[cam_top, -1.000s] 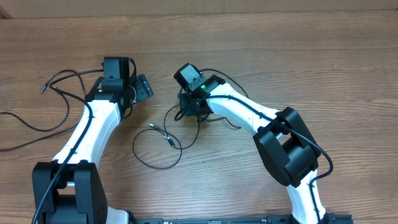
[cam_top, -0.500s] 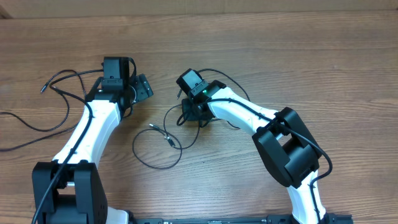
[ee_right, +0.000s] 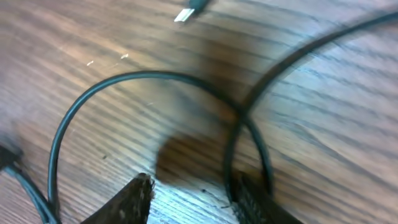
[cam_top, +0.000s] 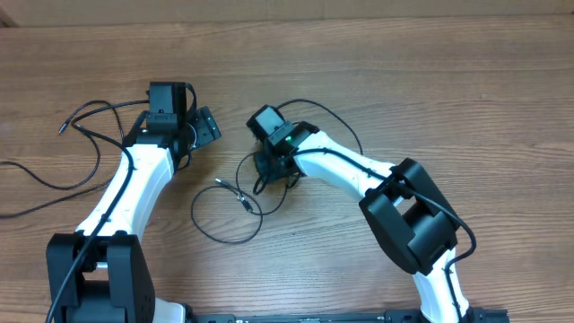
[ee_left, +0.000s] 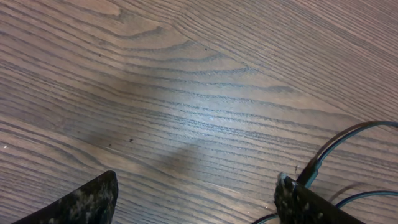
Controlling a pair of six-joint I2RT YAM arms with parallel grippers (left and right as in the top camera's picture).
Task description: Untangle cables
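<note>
Several thin black cables lie on the wooden table. One forms a loop [cam_top: 224, 218] with silver plug tips [cam_top: 221, 182] below the middle. Another trails off to the left [cam_top: 90, 135], and a third [cam_top: 334, 117] arcs over the right arm. My right gripper [cam_top: 269, 167] [ee_right: 194, 191] is low over the tangle with its jaws apart. Two crossing cables [ee_right: 239, 112] run against its right finger [ee_right: 252, 196], and only wood lies between the tips. My left gripper [cam_top: 204, 126] [ee_left: 194, 194] hangs open over bare wood, with a cable [ee_left: 339, 142] just past its right finger.
A silver plug tip [ee_right: 185, 15] shows at the top of the right wrist view. The right arm's elbow block [cam_top: 413, 215] stands over the table's lower right. Bare wood stretches across the far side [cam_top: 404, 54].
My right gripper's jaws have parted and it has shifted slightly left and toward the near edge over the tangle. The left arm has not moved.
</note>
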